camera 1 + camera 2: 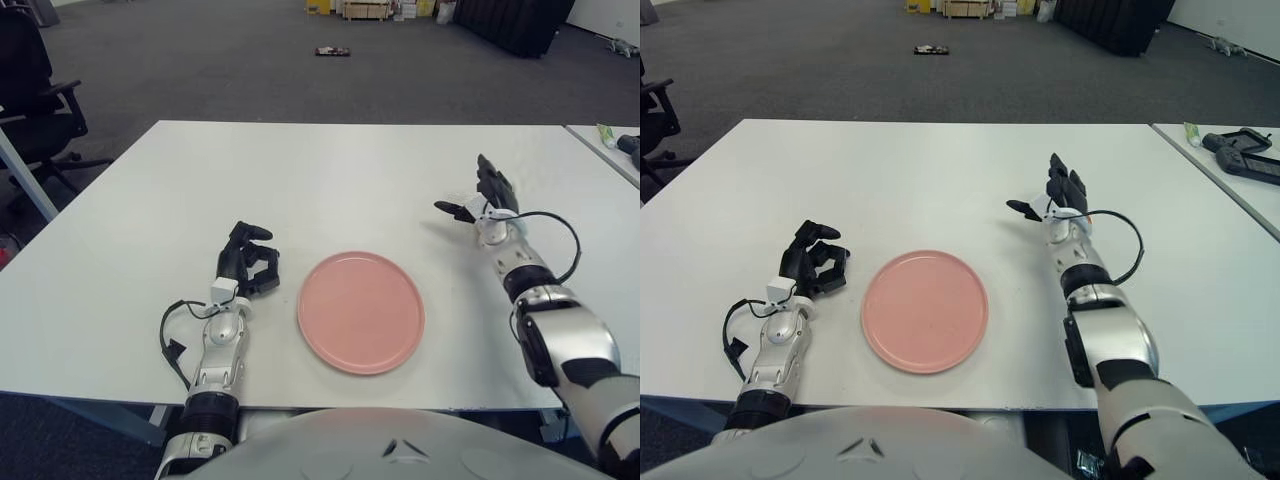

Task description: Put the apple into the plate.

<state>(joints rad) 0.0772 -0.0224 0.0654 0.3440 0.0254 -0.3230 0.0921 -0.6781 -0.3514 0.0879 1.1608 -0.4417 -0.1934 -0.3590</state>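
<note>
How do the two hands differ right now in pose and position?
The left hand has its fingers curled in, holding nothing; the right hand has its fingers spread open, also holding nothing. The left hand shows close beside the pink plate, on its left; the right hand shows farther out over the table, beyond the plate's right side. Both reach forward from the near edge.
</note>
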